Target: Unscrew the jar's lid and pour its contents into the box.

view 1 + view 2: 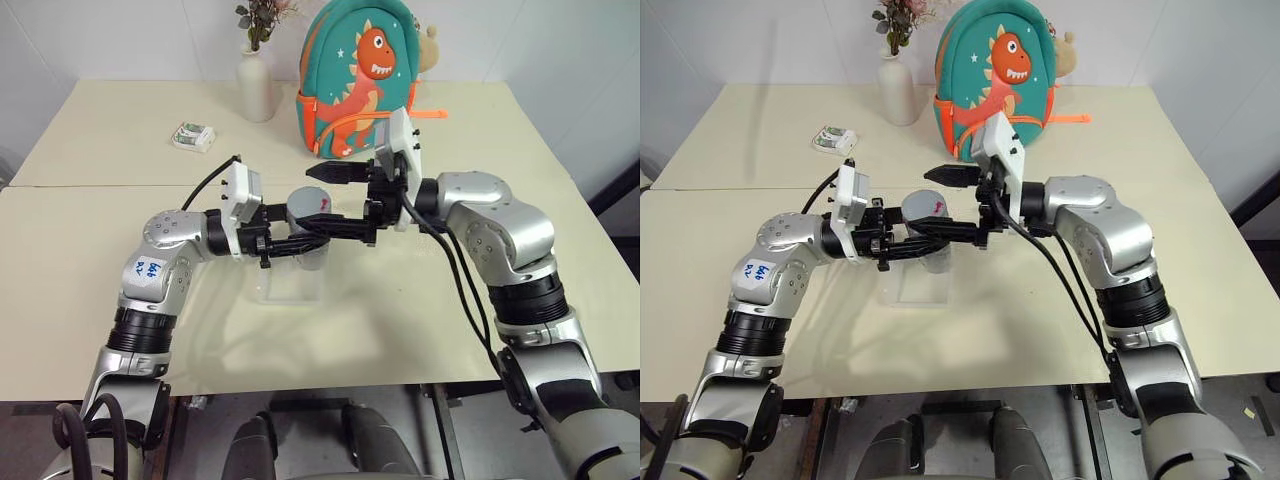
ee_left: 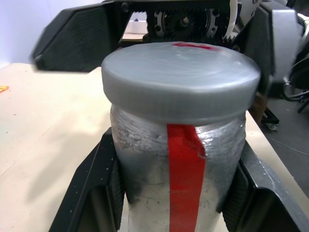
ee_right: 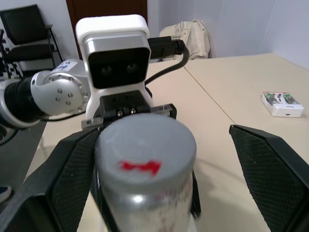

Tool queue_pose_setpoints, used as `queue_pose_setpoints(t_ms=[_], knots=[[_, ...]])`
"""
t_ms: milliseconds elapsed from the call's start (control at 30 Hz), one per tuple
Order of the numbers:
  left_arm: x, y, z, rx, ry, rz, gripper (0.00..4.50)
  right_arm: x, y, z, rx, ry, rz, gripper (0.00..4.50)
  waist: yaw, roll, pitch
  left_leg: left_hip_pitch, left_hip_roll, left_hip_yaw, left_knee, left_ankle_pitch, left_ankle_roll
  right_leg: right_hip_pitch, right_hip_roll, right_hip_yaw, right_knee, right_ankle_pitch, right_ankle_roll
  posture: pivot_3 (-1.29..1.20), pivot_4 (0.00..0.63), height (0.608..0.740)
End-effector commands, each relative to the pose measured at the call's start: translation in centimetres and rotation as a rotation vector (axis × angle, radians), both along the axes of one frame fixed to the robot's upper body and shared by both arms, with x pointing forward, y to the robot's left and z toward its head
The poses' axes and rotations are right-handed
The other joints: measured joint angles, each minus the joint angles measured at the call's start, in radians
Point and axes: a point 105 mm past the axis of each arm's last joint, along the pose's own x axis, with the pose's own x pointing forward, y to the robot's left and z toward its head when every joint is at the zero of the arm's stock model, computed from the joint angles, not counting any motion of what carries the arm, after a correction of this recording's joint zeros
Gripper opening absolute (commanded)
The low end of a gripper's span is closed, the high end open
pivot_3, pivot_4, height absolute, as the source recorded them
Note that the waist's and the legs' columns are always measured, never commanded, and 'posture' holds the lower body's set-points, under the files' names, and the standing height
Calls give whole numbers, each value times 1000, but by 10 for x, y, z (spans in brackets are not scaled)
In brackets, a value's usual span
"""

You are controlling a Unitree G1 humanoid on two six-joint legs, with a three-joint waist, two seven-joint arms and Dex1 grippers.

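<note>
Left gripper (image 1: 290, 240) clamps the small clear cylindrical jar (image 2: 178, 164) over the shallow clear plastic box (image 1: 290, 285); right gripper (image 1: 335, 200) gapes wide around the round grey screw lid (image 3: 145, 154) — next it must close and twist.

A plain room (office-like): 2 cream tables (image 1: 90, 250), white walls, stacked black chairs (image 3: 29, 34).

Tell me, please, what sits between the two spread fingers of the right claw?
The grey lid of the jar sits there, with a gap to only one finger. The right wrist view shows it, with the left claw holding the jar.
</note>
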Motion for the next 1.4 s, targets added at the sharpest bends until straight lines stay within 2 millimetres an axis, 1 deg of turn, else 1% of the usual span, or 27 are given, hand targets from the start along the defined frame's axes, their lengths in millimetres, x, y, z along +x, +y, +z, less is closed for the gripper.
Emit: queue_pose_setpoints(t_ms=[33, 233, 333, 433, 500, 600, 667, 767, 900, 1067, 1200, 1300, 1400], knots=[[-9, -5, 8, 4, -46, -61, 2078, 15, -35, 18, 19, -57, -125, 4478, 0, 0, 0, 0, 0, 0, 0, 0, 0, 0, 0, 0, 0, 0, 0, 0, 150, 740], [-9, -2, 9, 5, -48, -56, 2078, 20, -63, 15, 19, -17, -194, 4478, 3, 0, 0, 0, 0, 0, 0, 0, 0, 0, 0, 0, 0, 0, 0, 0, 150, 740], [-8, -1, 9, 6, -49, -51, 2078, 17, -78, 13, 59, 38, -200, 4478, 1, 0, 0, 0, 0, 0, 0, 0, 0, 0, 0, 0, -1, 0, 0, 0, 150, 740], [-8, 1, 10, 5, -50, -42, 2078, 13, -82, 11, 76, 64, -188, 4478, -2, 0, 0, 0, 0, 0, -1, 0, 0, 0, 0, 0, -1, 0, 0, 0, 150, 740], [-7, 1, 9, 6, -49, -39, 2078, 8, -75, 13, 89, 59, -156, 4478, -5, 0, 0, 0, 0, 0, 0, 0, 0, 0, 0, 0, 0, 0, 0, 0, 150, 740], [-7, 1, 9, 8, -48, -38, 2078, -2, -54, 20, 101, 36, -84, 4478, -8, 0, 0, 1, 0, 0, 0, 0, 0, 0, 0, 0, 1, 0, 0, 0, 150, 740], [-6, -1, 10, 6, -49, -40, 2078, -8, -36, 22, 100, 31, -49, 4478, -7, 0, 0, 1, 0, 0, 0, 0, 0, 0, 0, 0, 1, 0, 0, 0, 150, 740], [-6, -3, 10, 1, -51, -42, 2078, -14, -18, 19, 73, 41, -21, 4478, -3, 0, 0, 1, 0, 0, 0, 0, 0, 0, 0, 0, 1, 0, 0, 0, 150, 740], [-8, -6, 9, -3, -49, -49, 2078, -18, -2, 14, 56, 58, 2, 4478, 2, 0, 0, 0, 0, 0, 0, 0, 0, 0, 0, 0, 0, 0, 0, 0, 150, 740], [-8, -7, 10, -4, -48, -54, 2078, -22, 11, 11, 53, 66, 33, 4478, 4, 0, 0, 0, 0, 0, 0, 0, 0, 0, 0, 0, 0, 0, 0, 0, 150, 740], [-8, -9, 10, -7, -48, -59, 2078, -19, 18, 12, 59, 66, 26, 4478, -1, 0, 0, 0, 0, 0, 0, 0, 0, 0, 0, 0, 0, 0, 0, 0, 150, 740], [-9, -10, 10, -7, -49, -63, 2078, -14, 16, 13, 63, 59, 7, 4478, -1, 0, 0, 0, 0, 0, 0, 0, 0, 0, 0, 0, 0, 0, 0, 0, 150, 740], [-9, -10, 9, -7, -49, -63, 2078, -9, 10, 13, 57, 57, -12, 4478, -1, 0, 0, 0, 0, 0, 0, 0, 0, 0, 0, 0, 0, 0, 0, 0, 150, 740]])
